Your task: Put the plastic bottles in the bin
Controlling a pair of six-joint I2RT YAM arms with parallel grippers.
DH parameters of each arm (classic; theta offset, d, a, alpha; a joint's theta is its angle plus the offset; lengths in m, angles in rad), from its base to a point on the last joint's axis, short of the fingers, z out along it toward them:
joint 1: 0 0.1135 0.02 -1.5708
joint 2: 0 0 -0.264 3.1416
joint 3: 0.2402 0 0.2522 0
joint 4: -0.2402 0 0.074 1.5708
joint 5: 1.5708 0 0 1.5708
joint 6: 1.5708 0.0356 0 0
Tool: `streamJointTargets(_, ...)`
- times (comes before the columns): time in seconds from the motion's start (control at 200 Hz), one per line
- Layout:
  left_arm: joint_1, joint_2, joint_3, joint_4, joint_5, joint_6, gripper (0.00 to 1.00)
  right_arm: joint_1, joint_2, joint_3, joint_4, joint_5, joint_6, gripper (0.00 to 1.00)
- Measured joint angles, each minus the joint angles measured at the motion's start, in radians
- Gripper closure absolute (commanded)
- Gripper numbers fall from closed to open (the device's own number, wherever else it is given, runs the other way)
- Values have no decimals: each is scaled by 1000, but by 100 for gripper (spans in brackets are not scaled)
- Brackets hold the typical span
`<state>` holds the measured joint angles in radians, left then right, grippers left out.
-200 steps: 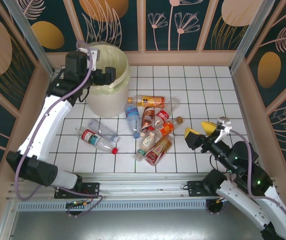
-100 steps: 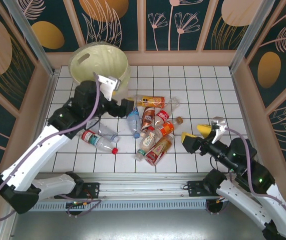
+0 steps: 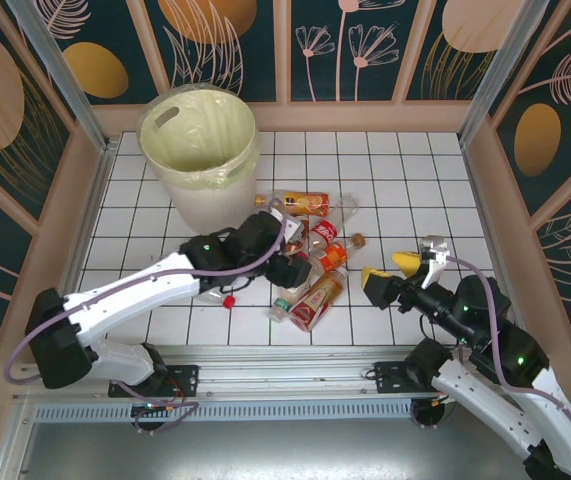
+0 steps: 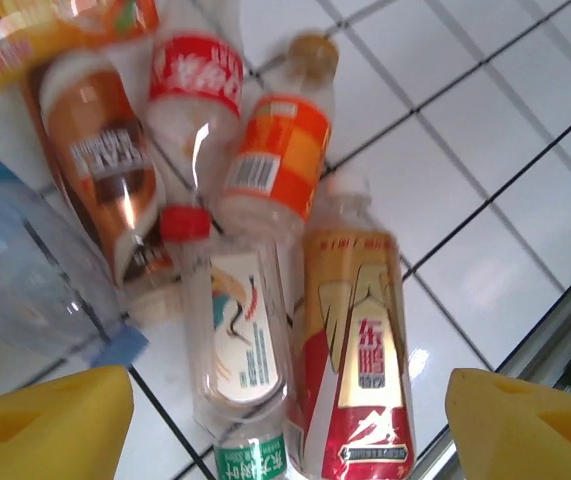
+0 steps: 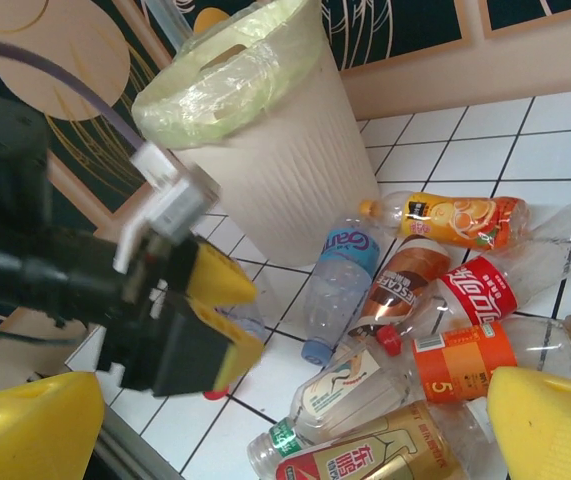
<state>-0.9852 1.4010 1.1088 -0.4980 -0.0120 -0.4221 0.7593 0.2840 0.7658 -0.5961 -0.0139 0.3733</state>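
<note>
Several plastic bottles [image 3: 315, 262] lie in a heap on the white tiled floor. The cream bin [image 3: 201, 150] with its yellowish liner stands at the back left. My left gripper [image 3: 287, 262] hovers open over the heap. In its wrist view the left gripper [image 4: 285, 440] has a gold-and-red labelled bottle [image 4: 352, 370] and a clear green-banded bottle [image 4: 240, 340] below the gap, apart from both fingers. My right gripper [image 3: 397, 274] is open to the right of the heap, holding nothing. The right wrist view looks past the right gripper [image 5: 290, 440] at the bottles [image 5: 420, 330], bin [image 5: 265, 130] and left gripper [image 5: 237, 315].
The left arm [image 3: 155, 285] stretches across the floor over two more bottles, one red cap [image 3: 228, 298] peeking out beneath it. Wooden walls enclose the floor on three sides. A metal rail [image 3: 285, 355] runs along the near edge.
The left arm has swung from above the bin, forward and right, down over the bottle heap. The right gripper has barely shifted.
</note>
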Motion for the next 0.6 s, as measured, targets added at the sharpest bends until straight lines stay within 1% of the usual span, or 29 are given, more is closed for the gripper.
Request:
streamJointTargets(0.19, -1, 84, -23, 2, 3, -62, 22, 0, 5, 0, 0, -8, 0, 1)
streamJointTargets(0.345, -1, 154, -29, 31, 28, -80, 22, 0, 6, 0, 0, -11, 0, 1)
streamJointTargets(0.601, 0, 281, -28, 38, 19, -100, 23, 0, 6, 0, 0, -11, 0, 1)
